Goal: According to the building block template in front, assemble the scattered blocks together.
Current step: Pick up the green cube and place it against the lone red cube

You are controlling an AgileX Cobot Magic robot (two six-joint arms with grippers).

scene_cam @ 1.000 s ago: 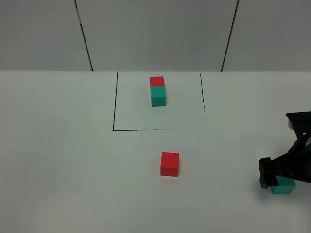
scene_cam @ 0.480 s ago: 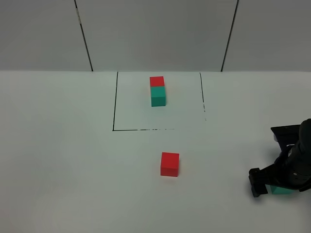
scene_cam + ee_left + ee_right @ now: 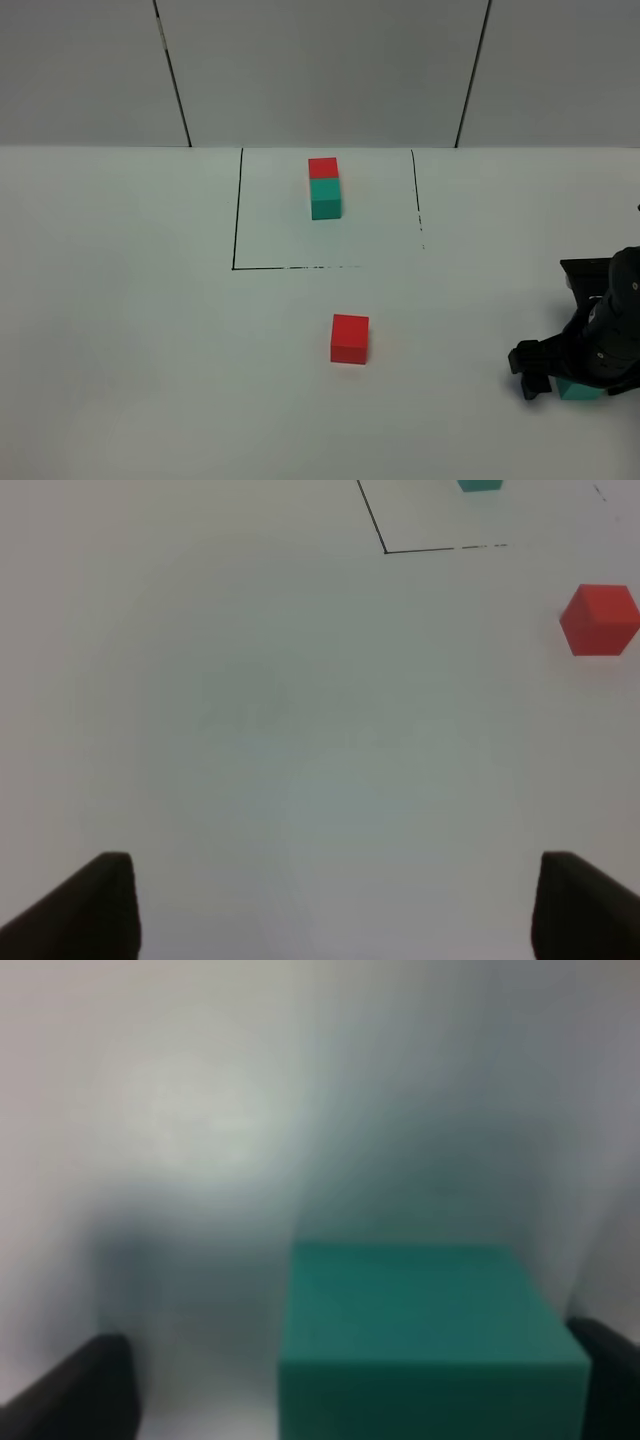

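The building block template (image 3: 324,185), a red cube joined to a teal one, stands inside the black-lined square at the back. The loose red cube (image 3: 350,338) (image 3: 599,619) sits alone mid-table. The loose teal cube (image 3: 578,390) (image 3: 430,1340) lies at the near right, mostly covered by my right arm. My right gripper (image 3: 555,380) (image 3: 340,1390) is down around it, open. One dark finger (image 3: 608,1375) is close against the cube's side, while a wide gap separates the other finger (image 3: 70,1390) from it. My left gripper (image 3: 330,910) hovers open over bare table, holding nothing.
A black-outlined square (image 3: 236,266) marks the template's area on the white table. A grey panelled wall (image 3: 320,70) closes off the back. The red cube lies between the square's front line and the near edge.
My right arm has shifted left and lower over the teal cube, covering more of it, and its jaws are still wide open. The red cube and the template have not moved.
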